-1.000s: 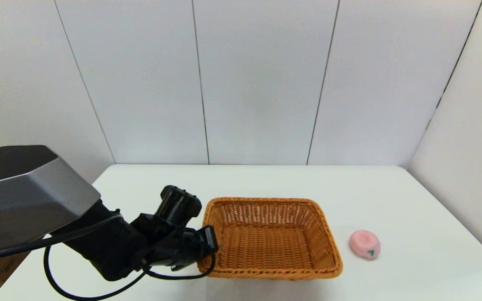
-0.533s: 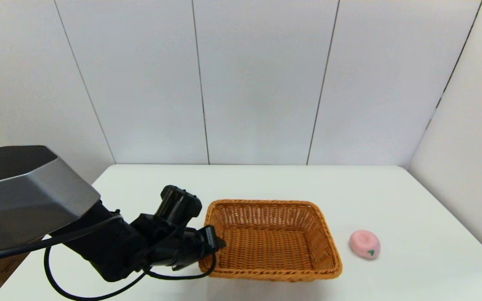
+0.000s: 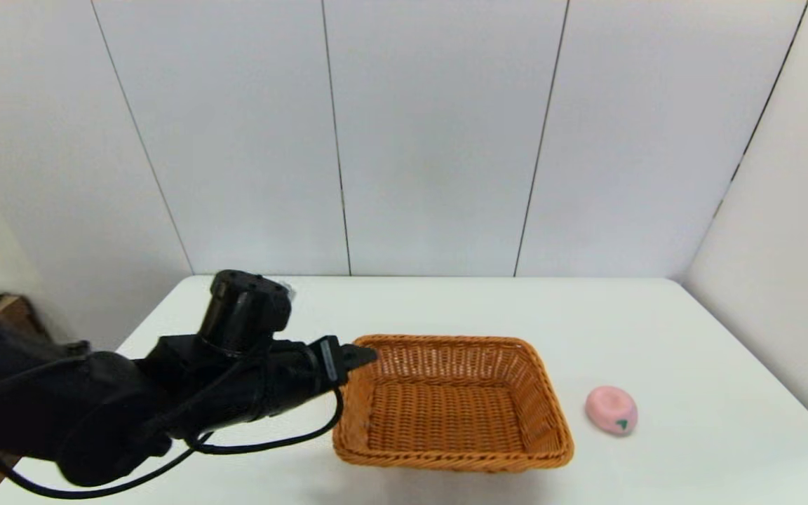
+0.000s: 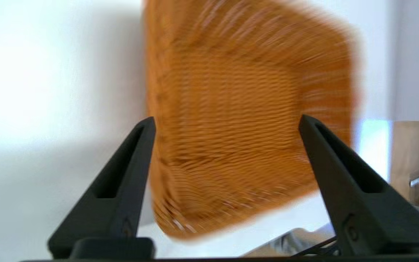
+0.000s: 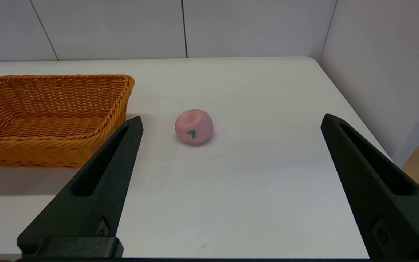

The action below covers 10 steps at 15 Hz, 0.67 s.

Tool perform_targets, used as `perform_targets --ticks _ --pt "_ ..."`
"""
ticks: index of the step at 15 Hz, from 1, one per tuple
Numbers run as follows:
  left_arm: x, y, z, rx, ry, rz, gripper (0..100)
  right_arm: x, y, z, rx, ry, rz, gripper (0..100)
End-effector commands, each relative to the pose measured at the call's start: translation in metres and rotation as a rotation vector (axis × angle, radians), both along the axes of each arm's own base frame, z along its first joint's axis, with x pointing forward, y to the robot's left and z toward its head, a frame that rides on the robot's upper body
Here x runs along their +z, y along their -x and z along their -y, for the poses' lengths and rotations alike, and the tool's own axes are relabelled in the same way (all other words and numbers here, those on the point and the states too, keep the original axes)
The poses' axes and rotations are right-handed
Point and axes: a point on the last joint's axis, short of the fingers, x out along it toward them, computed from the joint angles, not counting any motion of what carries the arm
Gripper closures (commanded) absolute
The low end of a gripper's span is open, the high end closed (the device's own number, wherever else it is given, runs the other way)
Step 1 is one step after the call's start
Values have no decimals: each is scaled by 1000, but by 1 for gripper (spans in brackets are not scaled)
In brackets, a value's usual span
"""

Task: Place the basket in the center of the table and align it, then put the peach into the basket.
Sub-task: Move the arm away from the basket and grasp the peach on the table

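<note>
Looking down from the head camera, you have the wicker basket (image 3: 453, 403) sitting flat on the white tabletop (image 3: 446, 301), near the middle and toward the near edge. The left tool (image 3: 362, 355) hovers at the basket's far-left corner, about 10 o'clock from its center, fingers spread wide and gripping nothing; its wrist camera shows the basket (image 4: 246, 127) blurred between and beyond the two black fingers (image 4: 122, 182). The pale-pink peach (image 3: 611, 409) lies on the tabletop at 3 o'clock from the basket, just beside it but not touching. Your right tool (image 5: 231, 120) is wide open and empty, pointed at the peach (image 5: 194, 126) from the near side, well short of it.
</note>
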Motion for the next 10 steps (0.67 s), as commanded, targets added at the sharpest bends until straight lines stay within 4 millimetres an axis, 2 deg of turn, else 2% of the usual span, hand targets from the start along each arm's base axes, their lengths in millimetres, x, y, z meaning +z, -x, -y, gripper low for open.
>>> perform_targets --ticks 1,3,5,7,9,10 --pt "94 94 -66 57 81 443 0 0 0 0 0 0 2 0" --pt "115 140 -96 67 137 565 0 0 0 0 0 0 2 0" --pt "117 185 -127 63 101 650 0 0 0 0 0 0 2 0" --pt "104 200 -143 164 9 686 0 0 0 0 0 0 2 0" --pt "103 208 -150 237 -49 734 0 0 0 0 0 0 2 0" --pt "99 218 -157 363 -133 766 0 0 0 0 0 0 2 0"
